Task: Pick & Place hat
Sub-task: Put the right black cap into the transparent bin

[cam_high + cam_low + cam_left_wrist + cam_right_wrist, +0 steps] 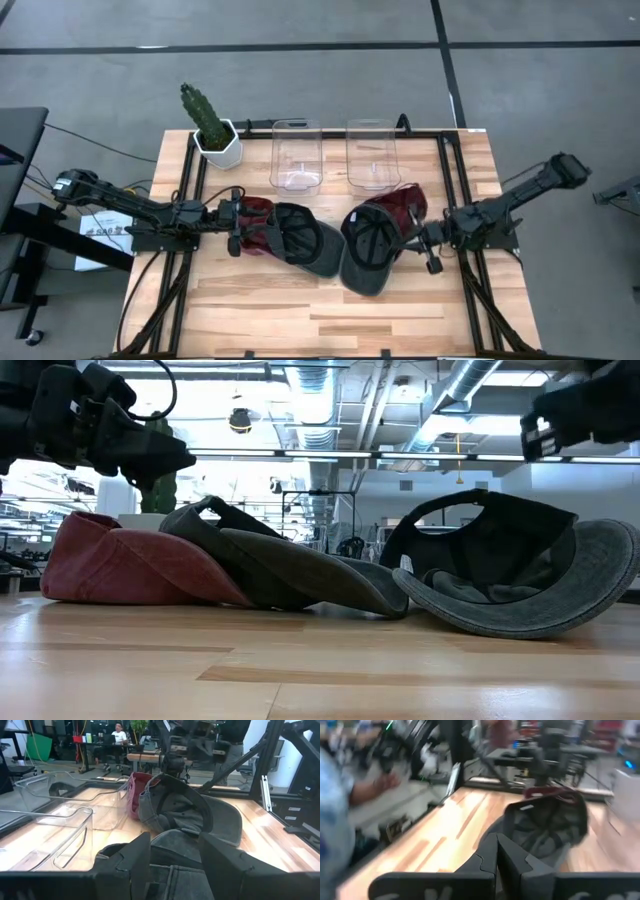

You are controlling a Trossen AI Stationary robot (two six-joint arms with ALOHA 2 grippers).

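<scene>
Two caps on the wood table [330, 310], both red crown with dark grey brim. Left cap [285, 232] lies mid-table left, crown toward the left arm, brim pointing to centre. Right cap [378, 238] sits just beside it, tipped up on its side, open underside and brim showing; brims near each other, touching or not I cannot tell.

Handling, as a judgement: light, soft fabric, crown will collapse and fold under a pinch; brim is the stiff part, curved, not slippery, not fragile. Best hold looks like the brim edge or the back strap band; a crown pinch would just bunch cloth.

Left gripper [175, 851] is low over the left cap, fingers part open with grey fabric between and below them; not clamped on anything that I can see. Right gripper [496, 851] is at the right cap's crown side, fingers closed together, holding nothing.

Behind the caps: two clear plastic bins [296, 155], [372, 153] side by side, likely drop spots. Potted cactus [212, 128] at back left corner.
</scene>
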